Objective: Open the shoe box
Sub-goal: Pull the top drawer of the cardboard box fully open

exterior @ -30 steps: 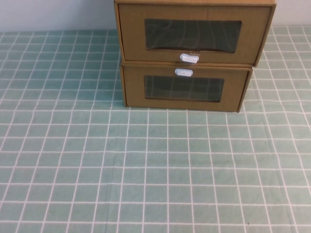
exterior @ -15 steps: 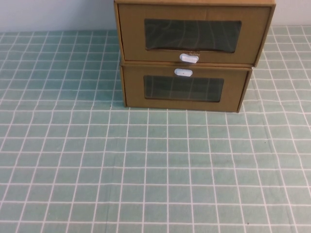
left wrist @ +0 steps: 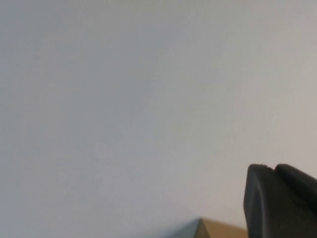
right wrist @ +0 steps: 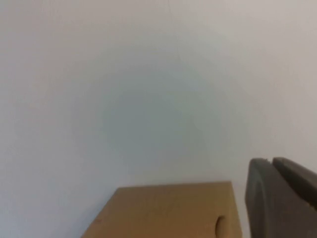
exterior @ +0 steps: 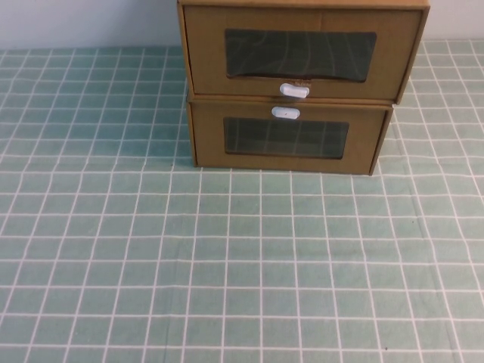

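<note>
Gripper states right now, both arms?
Left gripper: off the table, facing the wall; cannot be told.
Right gripper: off the table, near the box top; closed, holding nothing.

Green tablecloth (exterior: pixel 113 265) is covering the whole surface, a white grid running across it, faint creases showing here and there. Plain wall (exterior: pixel 83 23) is rising right behind the far edge (pale greyish white, unmarked). Light is falling soft and even, throwing only a weak shadow toward the back.

Left claw (left wrist: pixel 280 203) raised, only dark edge showing. Right claw (right wrist: pixel 282 198) raised likewise, pinched closed.
</note>
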Controlling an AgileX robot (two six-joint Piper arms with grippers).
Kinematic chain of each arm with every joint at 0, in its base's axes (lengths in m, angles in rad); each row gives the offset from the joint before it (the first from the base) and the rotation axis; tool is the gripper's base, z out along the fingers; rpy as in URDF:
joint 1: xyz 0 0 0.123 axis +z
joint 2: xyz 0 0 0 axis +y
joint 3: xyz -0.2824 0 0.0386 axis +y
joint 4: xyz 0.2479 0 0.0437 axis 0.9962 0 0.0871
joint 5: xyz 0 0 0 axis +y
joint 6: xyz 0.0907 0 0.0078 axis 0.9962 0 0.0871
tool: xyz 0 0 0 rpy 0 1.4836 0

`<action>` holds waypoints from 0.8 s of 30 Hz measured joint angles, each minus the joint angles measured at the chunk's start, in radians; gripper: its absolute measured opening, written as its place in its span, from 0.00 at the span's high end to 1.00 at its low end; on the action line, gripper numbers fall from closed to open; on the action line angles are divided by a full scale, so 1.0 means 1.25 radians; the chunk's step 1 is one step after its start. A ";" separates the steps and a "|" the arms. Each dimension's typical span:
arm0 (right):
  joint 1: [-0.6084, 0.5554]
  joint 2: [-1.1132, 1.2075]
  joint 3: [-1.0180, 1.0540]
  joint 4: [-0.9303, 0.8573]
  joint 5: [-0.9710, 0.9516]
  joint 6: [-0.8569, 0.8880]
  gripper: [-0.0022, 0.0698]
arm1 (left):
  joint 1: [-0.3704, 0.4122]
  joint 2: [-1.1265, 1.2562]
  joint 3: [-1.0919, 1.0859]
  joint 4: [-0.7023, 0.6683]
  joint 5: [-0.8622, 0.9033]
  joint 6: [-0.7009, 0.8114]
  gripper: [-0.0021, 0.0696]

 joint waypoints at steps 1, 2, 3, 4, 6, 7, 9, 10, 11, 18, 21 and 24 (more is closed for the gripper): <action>0.000 0.014 0.000 0.014 0.004 0.000 0.99 | 0.000 0.023 -0.001 -0.005 0.002 -0.010 0.98; 0.000 0.031 -0.002 0.031 0.014 0.000 0.99 | -0.005 0.053 -0.001 -0.007 0.010 -0.018 0.98; 0.000 0.049 -0.002 0.042 0.031 -0.003 0.99 | -0.014 0.083 -0.003 -0.007 0.024 -0.022 0.98; 0.000 0.064 -0.002 0.049 0.049 -0.016 0.99 | -0.023 0.113 -0.005 -0.005 0.043 -0.024 0.98; 0.000 0.107 -0.002 0.062 0.102 -0.090 0.99 | -0.055 0.173 -0.030 0.010 0.085 -0.010 0.98; 0.000 0.131 -0.002 0.068 0.124 -0.130 0.99 | -0.070 0.197 -0.046 0.014 0.100 0.011 0.98; 0.000 0.180 -0.002 0.075 0.173 -0.242 0.99 | -0.110 0.263 -0.103 0.020 0.138 0.078 0.98; 0.005 0.200 -0.002 0.079 0.194 -0.304 0.99 | -0.129 0.292 -0.142 0.022 0.155 0.108 0.98; 0.014 0.223 -0.002 0.084 0.212 -0.368 0.99 | -0.147 0.330 -0.185 0.023 0.178 0.144 0.98; 0.173 0.326 -0.002 0.071 0.269 -0.670 0.99 | -0.232 0.596 -0.490 -0.099 0.355 0.402 0.98; 0.266 0.354 -0.002 0.010 0.271 -0.690 0.99 | -0.243 0.683 -0.597 -0.275 0.434 0.578 0.98; 0.331 0.378 0.017 -0.073 0.249 -0.657 0.99 | -0.243 0.765 -0.695 -0.421 0.527 0.705 0.98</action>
